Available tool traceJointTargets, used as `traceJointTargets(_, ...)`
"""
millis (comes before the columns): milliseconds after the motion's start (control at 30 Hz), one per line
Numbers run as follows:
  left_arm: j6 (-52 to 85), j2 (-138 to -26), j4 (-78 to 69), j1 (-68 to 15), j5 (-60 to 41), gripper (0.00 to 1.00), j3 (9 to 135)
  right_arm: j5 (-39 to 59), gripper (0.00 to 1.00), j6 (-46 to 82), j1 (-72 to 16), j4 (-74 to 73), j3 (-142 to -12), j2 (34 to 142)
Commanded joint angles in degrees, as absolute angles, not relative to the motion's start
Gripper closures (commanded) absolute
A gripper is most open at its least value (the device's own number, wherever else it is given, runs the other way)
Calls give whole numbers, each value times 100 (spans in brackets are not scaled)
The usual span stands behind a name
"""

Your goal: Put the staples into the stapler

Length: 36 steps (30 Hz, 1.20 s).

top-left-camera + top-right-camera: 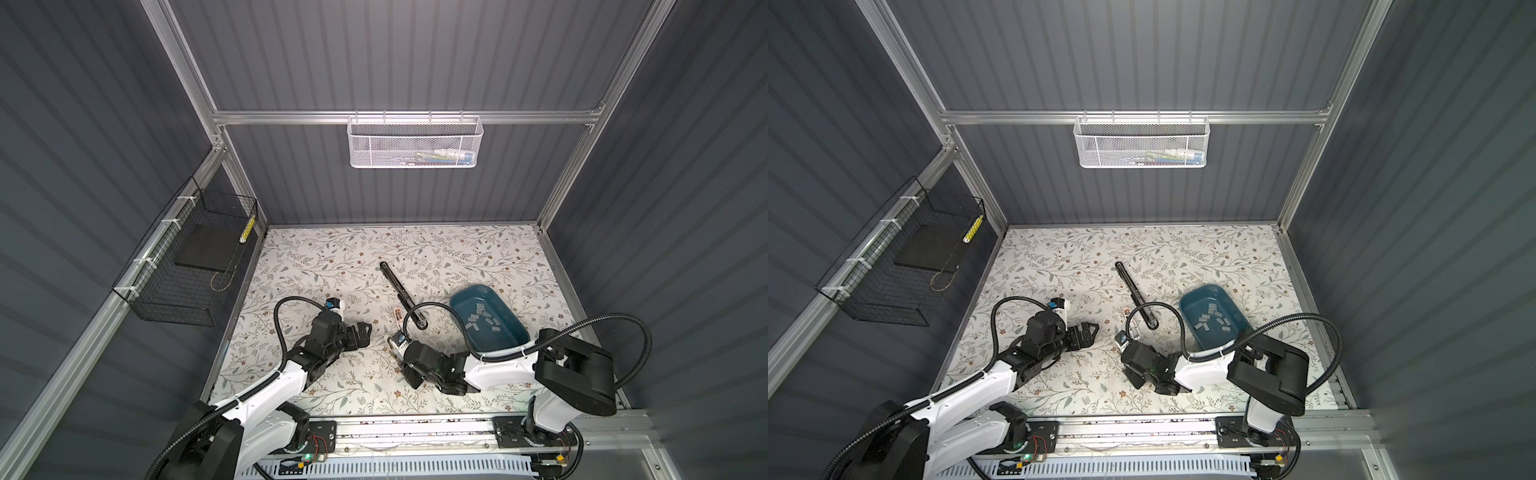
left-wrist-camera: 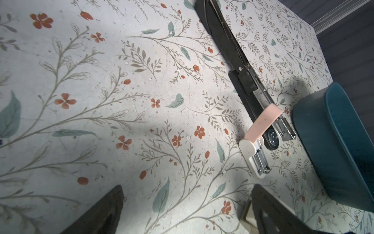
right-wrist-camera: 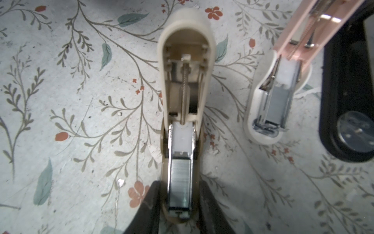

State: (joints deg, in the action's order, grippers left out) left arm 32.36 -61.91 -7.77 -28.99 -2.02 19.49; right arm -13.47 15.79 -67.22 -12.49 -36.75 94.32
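A beige stapler (image 3: 185,66) lies opened flat on the flowered table, and a silver strip of staples (image 3: 180,182) sits in its channel. My right gripper (image 3: 179,183) is shut on the front end of this stapler, one dark finger against each side. In both top views its tips are hidden under the right wrist (image 1: 419,359). Several loose staples (image 1: 482,322) (image 1: 1214,322) lie in a blue tray (image 1: 513,328). To the left of the staplers, my left gripper (image 2: 186,202) (image 1: 361,334) hangs open over bare table with nothing between its fingers.
A pink-and-white stapler (image 3: 277,105) (image 2: 261,125) (image 1: 397,316) stands open beside the beige one. Just past it lies a long black stapler (image 1: 401,293) (image 2: 238,66). The blue tray (image 2: 334,141) sits to their right. A white mesh basket (image 1: 415,141) and a black wire basket (image 1: 187,257) hang on the walls.
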Motion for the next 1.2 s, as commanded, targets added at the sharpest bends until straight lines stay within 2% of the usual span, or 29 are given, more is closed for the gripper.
traceJointTargets(0, 3351, -6406, -1223, -3008, -369, 2, 1830, -1286, 82, 1534, -6724, -785, -3567, 9542)
traceJointTargets(267, 3438, -7049, -1766, -3666, 66, 2, 1826, -1223, 84, 1503, -6732, -764, -3640, 9577)
traceJointTargets(467, 3500, -7543, -2280, -3928, 0, 3, 1811, -1254, 84, 1529, -6720, -756, -3631, 9579)
traceJointTargets(800, 3462, -7087, -2534, -4335, 83, 3, 1409, -1305, 84, 1564, -6706, -739, -3655, 9589)
traceJointTargets(1167, 3463, -7183, -2623, -4938, 536, 3, 1406, -1329, 83, 1578, -6696, -817, -3574, 9527)
